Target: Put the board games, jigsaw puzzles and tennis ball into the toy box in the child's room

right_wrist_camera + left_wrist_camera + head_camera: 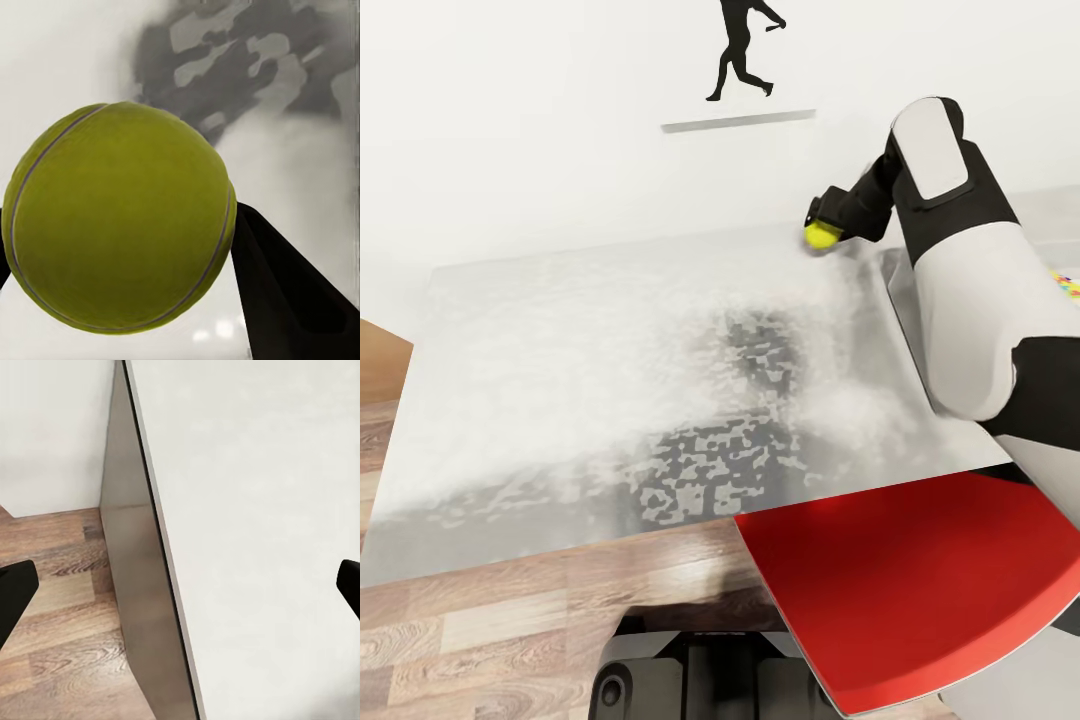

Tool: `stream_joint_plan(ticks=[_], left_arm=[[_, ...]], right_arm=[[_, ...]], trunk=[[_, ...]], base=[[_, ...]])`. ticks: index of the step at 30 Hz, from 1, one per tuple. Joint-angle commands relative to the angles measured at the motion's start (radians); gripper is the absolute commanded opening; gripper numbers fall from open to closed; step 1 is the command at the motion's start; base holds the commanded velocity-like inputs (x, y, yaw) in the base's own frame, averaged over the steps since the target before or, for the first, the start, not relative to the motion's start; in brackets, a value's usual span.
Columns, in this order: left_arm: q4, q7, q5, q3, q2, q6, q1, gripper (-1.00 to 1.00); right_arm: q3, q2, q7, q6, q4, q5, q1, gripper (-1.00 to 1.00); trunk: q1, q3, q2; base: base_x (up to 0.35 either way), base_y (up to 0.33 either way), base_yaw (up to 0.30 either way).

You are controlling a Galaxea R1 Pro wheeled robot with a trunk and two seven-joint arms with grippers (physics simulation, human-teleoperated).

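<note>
The tennis ball [820, 235] is a small yellow-green ball at the far right part of the table [610, 340], at the tip of my outstretched right arm. My right gripper [828, 222] is shut on it. In the right wrist view the tennis ball [120, 217] sits large between the dark fingers [277, 292], just above the pale top. A sliver of a bright multicoloured jigsaw puzzle [1068, 284] peeks out past my right arm. My left gripper [180, 589] is open, its fingertips [15, 592] wide apart over the table's side edge [139, 585].
A flat red surface [910, 590] with a pale rim juts in at the lower right, in front of the table's near edge. Wooden floor [480, 620] runs along the near side. A white wall with a black figure decal [740, 50] stands behind the table.
</note>
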Motion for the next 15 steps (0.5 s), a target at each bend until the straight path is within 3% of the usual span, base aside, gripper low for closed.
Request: stream_joint_plan(ticks=[1,15], left_arm=[[0.001,-0.003,0.000,0.000,0.000,0.005,-0.001,1.00],[0.001,-0.003,0.001,0.001,0.001,0.005,-0.001,1.00]], right_arm=[[-0.005,-0.001,-0.011,0.002,0.000,-0.010,-0.001,-1.00],[-0.015,-0.081,-0.006,0.002,0.057,-0.022,-0.112,-1.00]], trunk=[[0.000,-0.001,-0.001],[0.000,-0.001,-0.001]], base=[[0.000,0.000,0.000],[0.000,0.000,0.000]])
